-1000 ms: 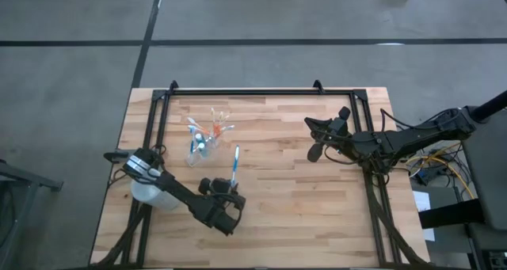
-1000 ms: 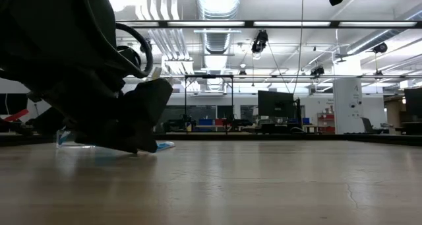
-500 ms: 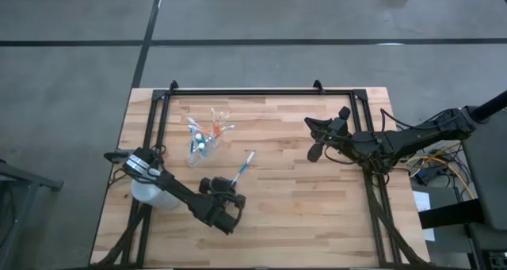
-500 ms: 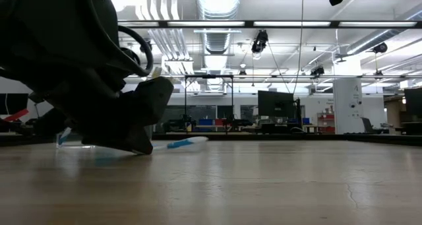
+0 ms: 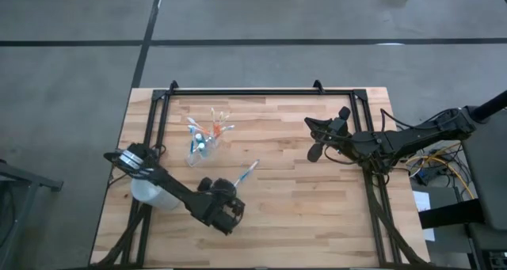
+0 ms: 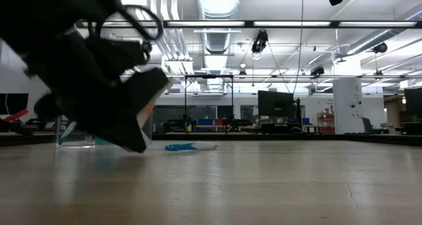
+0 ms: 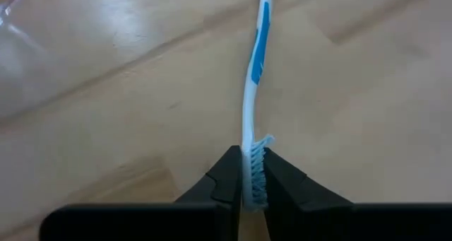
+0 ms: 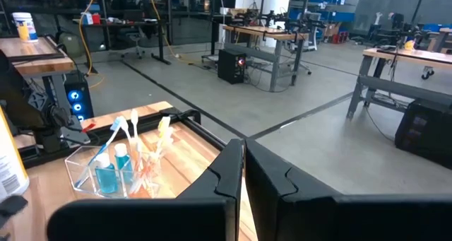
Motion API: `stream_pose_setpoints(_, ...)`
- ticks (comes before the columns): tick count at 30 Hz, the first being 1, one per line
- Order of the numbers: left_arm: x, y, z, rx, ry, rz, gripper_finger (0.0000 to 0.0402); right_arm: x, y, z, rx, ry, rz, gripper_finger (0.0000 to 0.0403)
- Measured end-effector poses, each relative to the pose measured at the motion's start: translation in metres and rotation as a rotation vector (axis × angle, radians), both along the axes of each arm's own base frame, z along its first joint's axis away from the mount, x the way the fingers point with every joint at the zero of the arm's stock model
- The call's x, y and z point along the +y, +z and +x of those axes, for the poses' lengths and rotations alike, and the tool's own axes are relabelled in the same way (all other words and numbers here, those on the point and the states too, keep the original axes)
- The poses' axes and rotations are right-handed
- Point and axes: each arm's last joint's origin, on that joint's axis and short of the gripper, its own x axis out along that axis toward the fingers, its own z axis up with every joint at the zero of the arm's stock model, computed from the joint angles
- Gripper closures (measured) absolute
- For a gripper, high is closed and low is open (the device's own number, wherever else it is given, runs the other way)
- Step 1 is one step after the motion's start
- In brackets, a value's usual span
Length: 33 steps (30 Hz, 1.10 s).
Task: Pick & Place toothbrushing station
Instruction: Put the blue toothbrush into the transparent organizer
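From above: left gripper [image 5: 235,192] low over the table, left of centre, pinching the bristle end of a white-blue toothbrush [image 5: 247,172] that angles out toward the centre; tumbler [image 5: 200,147] with more brushes standing farther back; frosted cup [image 5: 149,192] beside the left arm; right gripper [image 5: 310,137] parked at the right side, clamped on nothing. At table level: brush [image 6: 190,146] lying flat on the wood, dark left arm looming over its near end. Left wrist: fingers [image 7: 226,181] nearly closed on the brush head [image 7: 253,177], handle running away across the boards. Right wrist: fingers [image 8: 229,172] pressed together, empty; tumbler [image 8: 113,172] and brushes [image 8: 135,138] ahead.
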Motion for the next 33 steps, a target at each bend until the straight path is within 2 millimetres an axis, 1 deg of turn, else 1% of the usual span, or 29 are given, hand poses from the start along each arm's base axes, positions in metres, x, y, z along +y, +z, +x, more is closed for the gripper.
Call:
stream_pose_setpoints(6,0.009,0.042,-0.009,0.118,-0.118,-0.082,0.0362,0.0,0.0,0.0,0.001,0.0,0.0,0.039)
stream_pose_setpoints(12,0.027,0.098,-0.034,0.16,-0.148,-0.221,0.0362,0.0,0.0,0.0,0.0,0.0,0.001,0.039)
stream_pose_setpoints(17,0.047,0.145,-0.062,0.113,-0.104,-0.395,0.0362,0.0,0.0,0.0,0.0,0.0,0.001,0.039)
stream_pose_setpoints(22,0.064,0.182,-0.089,0.122,-0.059,-0.602,0.0362,0.0,0.0,0.0,0.0,0.0,0.001,0.039)
stream_pose_setpoints(27,0.076,0.217,-0.114,0.233,-0.004,-0.722,0.0362,0.0,0.0,0.0,0.0,0.0,0.001,0.039)
stream_pose_setpoints(31,0.086,0.248,-0.129,0.326,0.044,-0.762,0.0362,0.0,0.0,0.0,0.0,0.0,0.001,0.039)
stream_pose_setpoints(33,0.089,0.261,-0.129,0.287,-0.003,-0.796,0.0362,0.0,0.0,0.0,0.0,0.0,0.0,0.039)
